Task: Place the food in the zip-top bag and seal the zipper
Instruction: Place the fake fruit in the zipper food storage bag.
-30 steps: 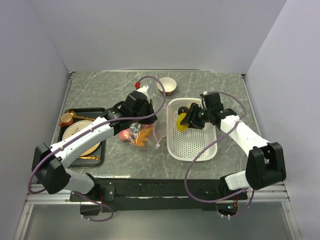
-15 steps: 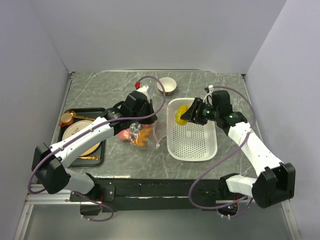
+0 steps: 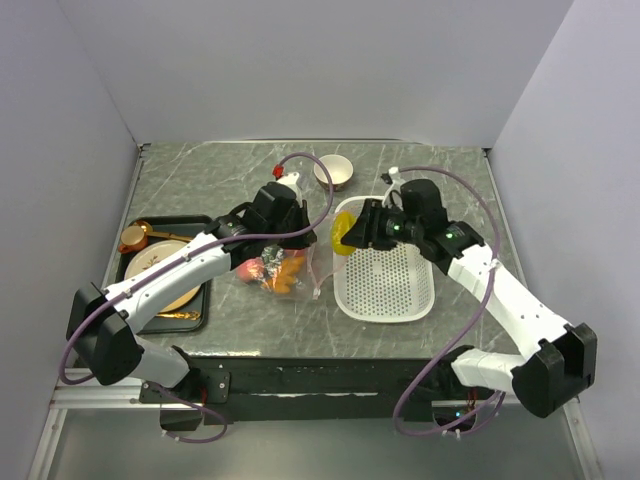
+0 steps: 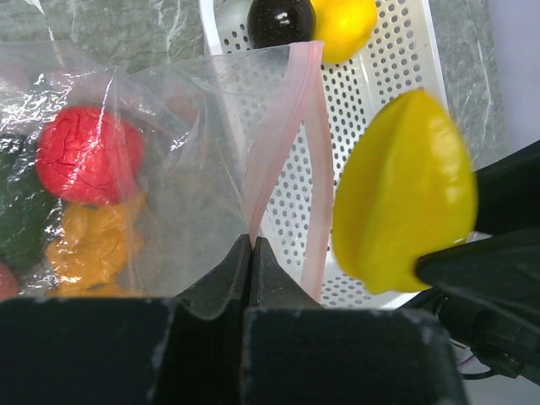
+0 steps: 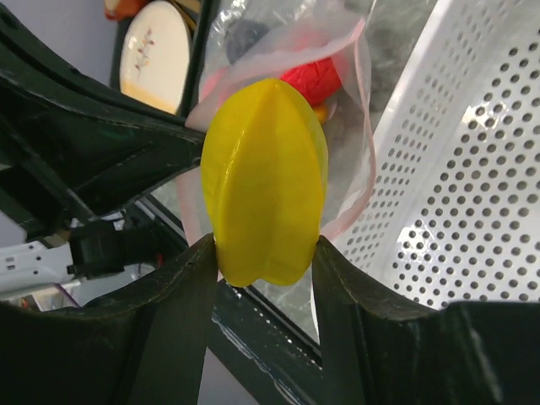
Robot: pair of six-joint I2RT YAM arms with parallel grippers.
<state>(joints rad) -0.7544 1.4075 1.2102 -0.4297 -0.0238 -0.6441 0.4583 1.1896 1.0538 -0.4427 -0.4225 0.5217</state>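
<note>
The clear zip-top bag (image 3: 272, 268) lies left of the white basket and holds red (image 4: 89, 153), orange (image 4: 93, 245) and green pieces. Its mouth faces the basket, and the pink zipper (image 4: 274, 143) stands apart in two strips. My left gripper (image 3: 298, 238) is shut on the upper zipper strip (image 4: 251, 240) and holds it lifted. My right gripper (image 3: 352, 233) is shut on a yellow star-shaped fruit (image 5: 266, 181). It holds the fruit above the basket's left rim, just outside the bag mouth (image 4: 405, 190). A dark brown piece (image 4: 280, 18) and a yellow piece (image 4: 344, 24) lie in the basket.
The white perforated basket (image 3: 390, 290) sits right of the bag. A white bowl (image 3: 334, 172) stands at the back. A black tray (image 3: 198, 300) with a gold plate (image 3: 160, 262) and a gold cup (image 3: 133, 238) is at the left.
My right gripper has lifted the yellow fruit out of the basket and carried it left to the bag mouth. The left gripper has stayed put on the zipper strip.
</note>
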